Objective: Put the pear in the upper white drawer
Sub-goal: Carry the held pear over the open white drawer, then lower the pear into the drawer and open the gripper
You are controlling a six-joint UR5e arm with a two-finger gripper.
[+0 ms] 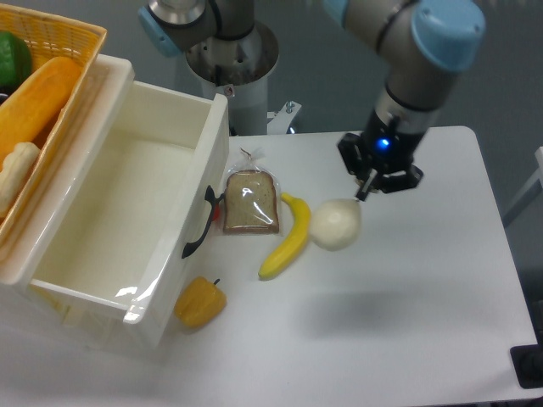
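The yellow bell pepper (200, 303) sits nearest on the desk (407, 339). The roundish pear (335, 225), with no clear long axis, hangs above the desk beside the banana (288, 237), clamped under the claw (366, 193), whose fingertips are hard to make out. The upper white drawer (127, 212) stands open at left, its near corner cut off.

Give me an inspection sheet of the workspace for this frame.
Surface: white table, shadow under the carried fruit.
Job's things: pale cream roundish pear held off the table beside the banana; large white plastic drawer with black handle open, inside bare.
Clutter: bagged brown bread slice, yellow banana, yellow-orange bell pepper, yellow woven basket holding produce.
Gripper: black two-finger gripper at the pear's top; jaws too small to judge.
Cables: nothing seen.
Surroundings: grey robot pedestal behind the table, grey floor.
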